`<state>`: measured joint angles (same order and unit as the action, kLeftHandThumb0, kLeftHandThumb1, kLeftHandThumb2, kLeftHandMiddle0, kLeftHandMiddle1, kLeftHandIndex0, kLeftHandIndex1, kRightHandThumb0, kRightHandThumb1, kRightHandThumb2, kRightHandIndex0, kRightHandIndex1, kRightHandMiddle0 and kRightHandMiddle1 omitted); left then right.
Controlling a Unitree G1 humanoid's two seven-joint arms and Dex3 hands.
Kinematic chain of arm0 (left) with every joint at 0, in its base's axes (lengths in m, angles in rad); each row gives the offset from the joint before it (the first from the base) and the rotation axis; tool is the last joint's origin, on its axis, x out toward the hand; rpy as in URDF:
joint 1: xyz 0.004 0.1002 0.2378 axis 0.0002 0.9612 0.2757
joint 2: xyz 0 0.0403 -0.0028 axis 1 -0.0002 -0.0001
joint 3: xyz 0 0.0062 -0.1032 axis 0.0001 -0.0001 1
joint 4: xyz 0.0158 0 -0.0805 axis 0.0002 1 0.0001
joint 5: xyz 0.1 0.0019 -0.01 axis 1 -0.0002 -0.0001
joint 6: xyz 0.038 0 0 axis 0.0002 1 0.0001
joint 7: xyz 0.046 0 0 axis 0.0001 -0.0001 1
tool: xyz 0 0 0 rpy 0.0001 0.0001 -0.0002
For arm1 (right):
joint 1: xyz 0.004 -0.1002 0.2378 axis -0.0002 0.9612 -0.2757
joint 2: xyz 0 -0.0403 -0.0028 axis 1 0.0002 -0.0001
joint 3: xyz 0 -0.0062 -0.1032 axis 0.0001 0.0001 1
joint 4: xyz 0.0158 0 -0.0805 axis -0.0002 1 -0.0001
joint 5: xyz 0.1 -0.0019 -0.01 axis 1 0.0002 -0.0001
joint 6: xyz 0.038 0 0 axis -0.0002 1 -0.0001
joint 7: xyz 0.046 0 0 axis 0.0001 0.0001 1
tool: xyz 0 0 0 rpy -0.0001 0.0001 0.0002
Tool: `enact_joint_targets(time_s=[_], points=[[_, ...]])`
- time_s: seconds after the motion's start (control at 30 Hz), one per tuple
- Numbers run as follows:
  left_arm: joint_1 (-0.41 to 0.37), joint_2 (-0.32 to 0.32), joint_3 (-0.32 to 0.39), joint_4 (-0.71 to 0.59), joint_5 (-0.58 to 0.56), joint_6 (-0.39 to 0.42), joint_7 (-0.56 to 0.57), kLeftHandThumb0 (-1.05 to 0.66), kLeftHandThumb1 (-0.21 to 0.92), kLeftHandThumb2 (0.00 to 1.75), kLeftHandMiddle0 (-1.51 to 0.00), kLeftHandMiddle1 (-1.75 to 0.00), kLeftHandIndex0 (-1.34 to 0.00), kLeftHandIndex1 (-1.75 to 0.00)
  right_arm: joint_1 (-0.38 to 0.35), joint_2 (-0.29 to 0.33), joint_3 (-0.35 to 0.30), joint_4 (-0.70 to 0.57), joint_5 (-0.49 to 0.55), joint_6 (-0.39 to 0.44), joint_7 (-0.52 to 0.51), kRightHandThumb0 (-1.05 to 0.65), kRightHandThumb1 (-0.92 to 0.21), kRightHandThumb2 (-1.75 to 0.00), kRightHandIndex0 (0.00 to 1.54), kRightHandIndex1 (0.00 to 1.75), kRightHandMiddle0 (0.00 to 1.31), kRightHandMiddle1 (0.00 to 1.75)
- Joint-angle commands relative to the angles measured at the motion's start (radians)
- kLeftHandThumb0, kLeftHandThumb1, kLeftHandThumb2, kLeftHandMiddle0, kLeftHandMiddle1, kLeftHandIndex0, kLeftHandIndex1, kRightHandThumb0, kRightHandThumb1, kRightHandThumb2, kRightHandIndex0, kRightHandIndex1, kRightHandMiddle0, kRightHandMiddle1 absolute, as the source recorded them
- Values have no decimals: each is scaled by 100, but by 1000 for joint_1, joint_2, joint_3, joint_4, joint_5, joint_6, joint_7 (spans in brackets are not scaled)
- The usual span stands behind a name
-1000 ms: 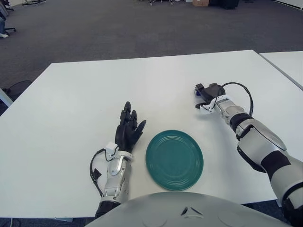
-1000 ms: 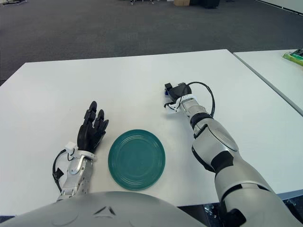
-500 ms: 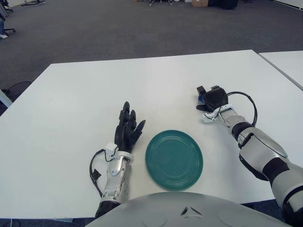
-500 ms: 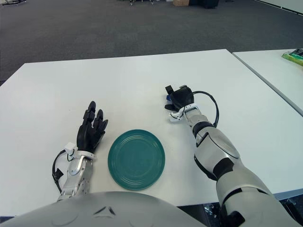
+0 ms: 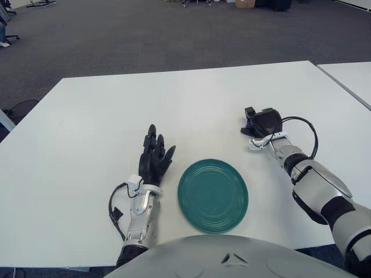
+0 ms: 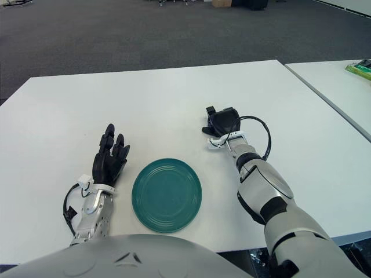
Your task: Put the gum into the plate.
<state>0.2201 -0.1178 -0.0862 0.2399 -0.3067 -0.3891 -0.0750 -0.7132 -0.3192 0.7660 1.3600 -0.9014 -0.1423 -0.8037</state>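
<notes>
Meanwhile right robot hand [image 5: 262,123] curled low over table [image 5: 87,127] (contents hidden, grasp unclear); left robot hand [image 5: 154,158] released beside plate [image 5: 213,195].

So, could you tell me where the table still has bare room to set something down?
The round teal plate itself holds nothing. The white table is bare across its far half, beyond both hands, and along its left side. It is tighter near the front: the left hand flanks the plate, and the right hand sits curled further back on the right.
</notes>
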Motion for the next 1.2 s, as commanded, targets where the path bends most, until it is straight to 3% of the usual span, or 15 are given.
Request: enact_joint_targets(time_s=[0.0,0.3,0.67,0.8,0.87,1.0,1.17], points=[[20,-73,15,79,-12,-2,-4,-90,92,3,0,0,0,0,83,25,-14,37,14,-26,38,-46,-92,-65,117,175,87,175],[23,-64,8,58,5,4,1,-86,91,2,0,0,0,0,90,31,-69,32,46,-60,19,-46,-92,-64,119,175,89,175],[34,-57,7,36,20,10,13,-88,90,1,0,0,0,0,-75,34,-106,-30,53,-208,-57,-47,-92,-62,123,175,94,175],[36,-55,9,23,4,35,7,-86,89,1,0,0,0,0,-100,-73,-62,-258,-5,-372,-23,-47,-92,-61,123,175,95,175],[36,-55,9,21,3,39,7,-86,89,1,0,0,0,0,-90,-93,-61,-320,-13,-396,-5,-47,-92,-61,124,175,97,175],[33,-54,9,23,-6,44,-1,-84,88,0,0,0,0,0,4,-185,-64,-614,-37,-476,68,-47,-92,-62,126,175,100,175],[29,-57,16,33,-22,36,-10,-85,89,0,0,0,0,0,79,-239,-74,-833,-42,-500,151,-47,-90,-64,128,175,101,175]])
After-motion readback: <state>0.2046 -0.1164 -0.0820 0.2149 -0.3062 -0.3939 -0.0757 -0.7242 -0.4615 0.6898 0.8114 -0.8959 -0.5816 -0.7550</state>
